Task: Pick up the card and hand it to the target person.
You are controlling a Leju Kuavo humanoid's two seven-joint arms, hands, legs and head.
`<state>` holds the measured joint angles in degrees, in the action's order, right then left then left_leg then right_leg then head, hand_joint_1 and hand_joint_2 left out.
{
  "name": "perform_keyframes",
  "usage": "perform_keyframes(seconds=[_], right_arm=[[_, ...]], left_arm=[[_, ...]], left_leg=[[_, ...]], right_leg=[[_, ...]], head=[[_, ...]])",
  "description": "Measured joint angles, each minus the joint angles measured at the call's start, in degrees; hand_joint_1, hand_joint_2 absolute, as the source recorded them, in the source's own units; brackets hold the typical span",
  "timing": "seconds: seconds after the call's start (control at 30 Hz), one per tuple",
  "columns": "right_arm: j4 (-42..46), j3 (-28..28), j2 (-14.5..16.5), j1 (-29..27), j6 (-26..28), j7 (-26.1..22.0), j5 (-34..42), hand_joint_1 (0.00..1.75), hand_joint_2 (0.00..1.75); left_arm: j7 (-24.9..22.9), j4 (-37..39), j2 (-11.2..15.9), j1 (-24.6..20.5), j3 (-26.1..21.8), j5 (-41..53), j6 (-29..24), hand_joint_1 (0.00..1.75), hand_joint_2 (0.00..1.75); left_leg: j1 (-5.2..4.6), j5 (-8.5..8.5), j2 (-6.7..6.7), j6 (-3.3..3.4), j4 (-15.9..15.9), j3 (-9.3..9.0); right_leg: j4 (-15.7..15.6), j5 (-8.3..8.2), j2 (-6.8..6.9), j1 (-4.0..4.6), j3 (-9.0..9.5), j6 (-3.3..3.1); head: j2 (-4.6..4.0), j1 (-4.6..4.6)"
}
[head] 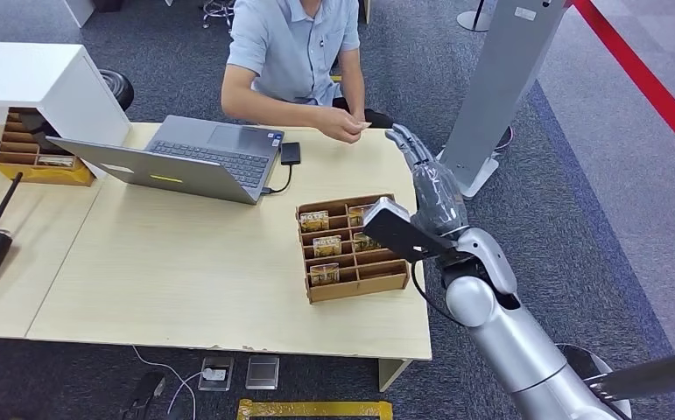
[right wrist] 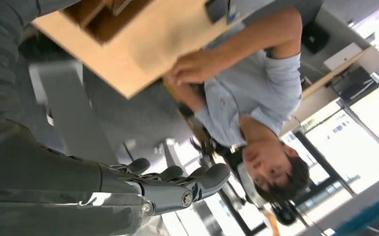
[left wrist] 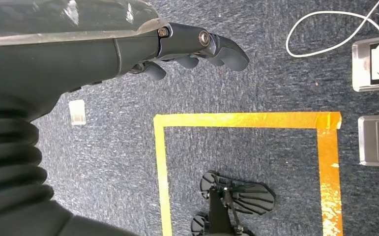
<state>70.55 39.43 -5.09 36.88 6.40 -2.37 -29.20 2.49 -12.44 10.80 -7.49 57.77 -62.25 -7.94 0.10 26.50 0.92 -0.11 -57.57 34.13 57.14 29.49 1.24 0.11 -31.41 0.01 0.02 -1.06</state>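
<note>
Your right hand (head: 423,166) is raised past the far right corner of the pale wooden table (head: 185,271), its fingers extended and apart with nothing between them; the right wrist view confirms the empty, spread fingers (right wrist: 177,184). It reaches toward the seated person in the light blue short-sleeved shirt (head: 294,44), which is where a handover would take place.

The person's hand (head: 344,127) rests at the table's far edge, just beside your fingertips but not touching them. A small pale object seems pinched in it, and that may be the card (head: 364,125); it is too small for you to be certain. If so, the card has left your hand and sits with the target person, and the task looks essentially complete.

The brown wooden compartment tray (head: 351,249) lies near the table's right edge, within easy reach of your right arm, with small packets in several of its slots. That placement likely makes it the source of cards.

Your left hand (left wrist: 197,46) hangs at your side above the blue-grey carpet (left wrist: 256,78), fingers loosely curved and holding nothing. It stays out of the way because the task needs 1 arm only. Yellow floor tape (left wrist: 246,119) marks a square beneath it, probably your standing position.

An open grey laptop (head: 185,157) sits in front of the person, clear of the handover path. Withdraw your right arm with care, since the tray sits close beneath your forearm.
</note>
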Motion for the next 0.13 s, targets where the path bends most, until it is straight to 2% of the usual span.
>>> perform_keyframes(seconds=[0.13], right_arm=[[0.0,-1.27,-0.19,-2.45,-2.88,0.89,12.1,0.0,1.75]], left_arm=[[0.02,0.0,0.0,0.57,-0.37,-0.5,-0.33,0.0,0.0]], left_leg=[[0.0,0.0,0.0,0.0,0.0,0.0]], right_leg=[[0.0,0.0,0.0,0.0,-0.02,0.0]], head=[[0.0,0.0]])
